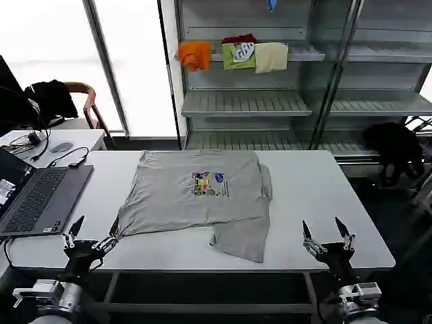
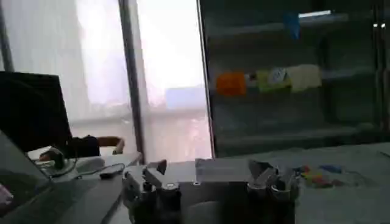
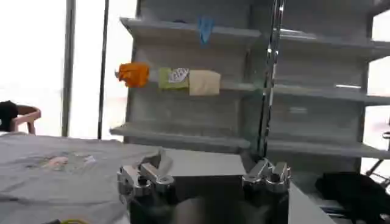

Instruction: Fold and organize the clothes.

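on white table (image 1: pixel 324 196) | soft grey shirt (image 1: pixel 175 202), half-folded | both hands spread

No text can be read; the shirt (image 1: pixel 196 196) carries a chest print (multicoloured, lettering indistinct).

head: high, looking down at table (image 1: pixel 324 196) | wrists: low, level, facing shelves (image 3: pixel 183 137) | shared: shelves
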`<state>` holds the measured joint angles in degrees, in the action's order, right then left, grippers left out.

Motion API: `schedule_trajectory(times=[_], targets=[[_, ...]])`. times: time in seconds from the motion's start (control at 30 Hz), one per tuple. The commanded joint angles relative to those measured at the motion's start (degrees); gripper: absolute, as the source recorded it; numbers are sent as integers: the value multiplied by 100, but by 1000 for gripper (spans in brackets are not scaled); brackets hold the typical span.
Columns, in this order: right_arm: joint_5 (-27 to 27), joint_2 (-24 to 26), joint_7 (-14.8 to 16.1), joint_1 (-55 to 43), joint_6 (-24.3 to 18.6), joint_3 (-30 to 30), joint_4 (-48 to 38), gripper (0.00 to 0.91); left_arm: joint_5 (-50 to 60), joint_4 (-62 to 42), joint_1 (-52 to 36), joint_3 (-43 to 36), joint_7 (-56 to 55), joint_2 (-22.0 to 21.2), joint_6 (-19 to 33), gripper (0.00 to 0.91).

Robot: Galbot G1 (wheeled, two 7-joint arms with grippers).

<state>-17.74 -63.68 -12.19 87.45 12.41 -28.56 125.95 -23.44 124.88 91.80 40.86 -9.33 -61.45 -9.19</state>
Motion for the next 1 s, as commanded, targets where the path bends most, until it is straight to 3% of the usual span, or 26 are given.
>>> schedule_trajectory(times=[0.03,0.17,0.23,0.53,1.0], targets=[[87,19,-166,-181,1072,287,246,907,-37,314,-26,7,-277,139,-1303,907],[55,-41,-172,-367,1886,770,409,907,-422,545,-76,49,31,214,-2313,907],[47,-82,-211,-475,2068,973,457,907,-641,592,-111,43,183,276,-2386,907],[187,-107,-216,-678,2083,1566,241,907,-1062,179,-411,102,223,454,-2392,907],[97,-139,-261,-580,2078,1704,112,907,-1429,-527,-788,-49,240,488,-2392,907]])
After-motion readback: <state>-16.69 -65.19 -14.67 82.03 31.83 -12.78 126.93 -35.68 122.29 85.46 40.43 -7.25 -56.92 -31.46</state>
